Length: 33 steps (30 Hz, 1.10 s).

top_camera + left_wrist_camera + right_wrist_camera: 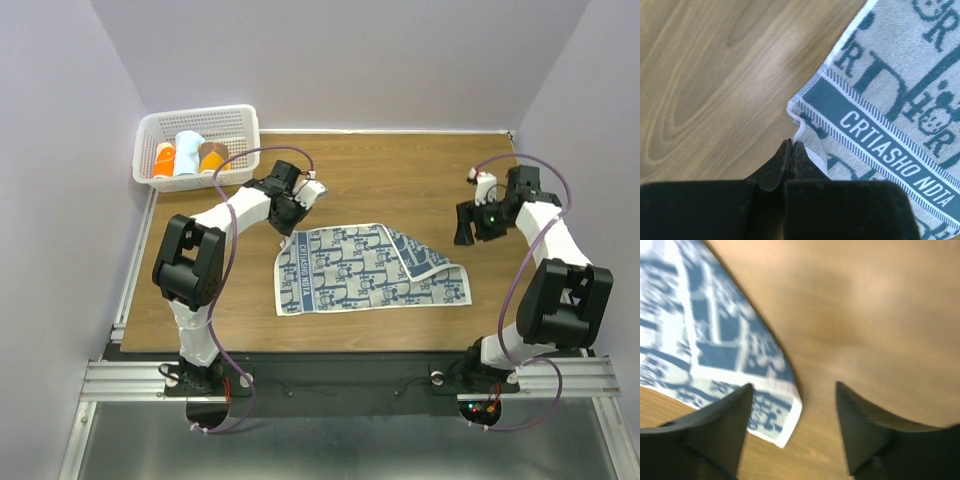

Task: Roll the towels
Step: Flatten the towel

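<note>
The towel [350,270] lies mostly flat in the middle of the table [400,170], pale side up, with its right end flopped back over itself so the darker blue face shows there. The left gripper [791,150] is down at the far-left corner with its jaws pressed together, and the white hem curls up right into the tips. To me that looks like a pinch on the edge, probably to lift that corner and get a fold or roll started.

The right gripper [792,387] has its jaws spread wide with nothing between them. It hangs over bare wood just past the towel's folded right corner, and it's apart from the cloth, not touching. My guess is it's waiting to grab that end so the fold can be flattened out.

The basket [200,112] in the far-left corner holds a few rolled cloths [187,155] — presumably where finished rolls go. This one's not rolled at all yet.
</note>
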{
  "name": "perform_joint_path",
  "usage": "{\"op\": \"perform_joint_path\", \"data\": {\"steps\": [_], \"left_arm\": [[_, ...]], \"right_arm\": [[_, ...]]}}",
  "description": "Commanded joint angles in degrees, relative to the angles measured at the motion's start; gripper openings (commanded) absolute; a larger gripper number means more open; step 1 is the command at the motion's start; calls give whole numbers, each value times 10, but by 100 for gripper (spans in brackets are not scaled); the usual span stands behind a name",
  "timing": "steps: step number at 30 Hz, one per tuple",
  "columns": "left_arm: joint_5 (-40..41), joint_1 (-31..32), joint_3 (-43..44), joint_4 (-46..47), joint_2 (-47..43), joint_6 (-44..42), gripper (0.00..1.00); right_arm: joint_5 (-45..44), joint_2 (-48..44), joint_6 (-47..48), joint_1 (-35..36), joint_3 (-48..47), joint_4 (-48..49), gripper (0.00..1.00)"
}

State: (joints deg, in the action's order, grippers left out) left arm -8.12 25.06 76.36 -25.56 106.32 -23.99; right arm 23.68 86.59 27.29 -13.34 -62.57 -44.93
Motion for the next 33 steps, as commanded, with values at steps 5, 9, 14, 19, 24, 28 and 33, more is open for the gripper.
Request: {"op": "perform_joint_path", "data": {"steps": [5,9,14,19,24,28,33], "left_arm": [[-24,1,36,-32,20,-12,0],[-26,1,37,-36,24,-10,0],[-23,1,39,-37,28,-10,0],[-17,1,42,-35,34,-9,0],[-17,1,39,-32,35,-11,0],[-16,1,36,-30,34,-11,0],[-15,1,33,-27,33,-12,0]], "right_arm": [[41,-30,29,132,-49,-43,53],[-39,-27,24,208,-6,-37,52],[-76,-10,-10,270,17,-16,50],[-87,23,-36,313,27,-5,47],[-109,48,-52,332,34,12,43],[-122,67,-61,340,44,25,40],[-155,73,-69,344,54,36,35]]}}
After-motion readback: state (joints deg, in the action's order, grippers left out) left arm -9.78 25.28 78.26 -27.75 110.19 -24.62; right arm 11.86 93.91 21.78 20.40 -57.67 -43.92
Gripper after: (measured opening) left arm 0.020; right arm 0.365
